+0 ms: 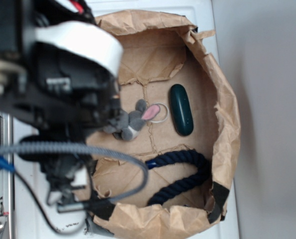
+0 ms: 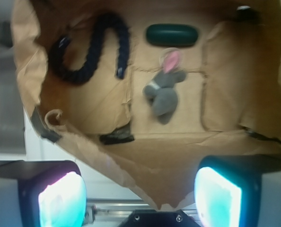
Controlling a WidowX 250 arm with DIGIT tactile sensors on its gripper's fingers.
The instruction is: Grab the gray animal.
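The gray animal point(image 1: 129, 122) is a small fuzzy bunny with a pink ear and a thin metal ring. It lies on the floor of a brown paper bag point(image 1: 228, 117). In the wrist view the gray animal point(image 2: 163, 93) lies ahead, beyond the bag's near wall point(image 2: 188, 156). My gripper point(image 2: 140, 198) is open, its two glowing pads point(image 2: 62, 202) wide apart, with nothing between them. It hovers over the bag's near rim, short of the bunny. In the exterior view the black arm point(image 1: 63, 94) covers the bag's left side and hides the fingers.
A dark green oblong capsule point(image 1: 181, 109) lies just past the bunny's ring. A navy rope point(image 1: 184, 173) curls along one side of the bag floor. The crumpled bag walls stand up all round. The bag rests on a white surface point(image 1: 33, 219).
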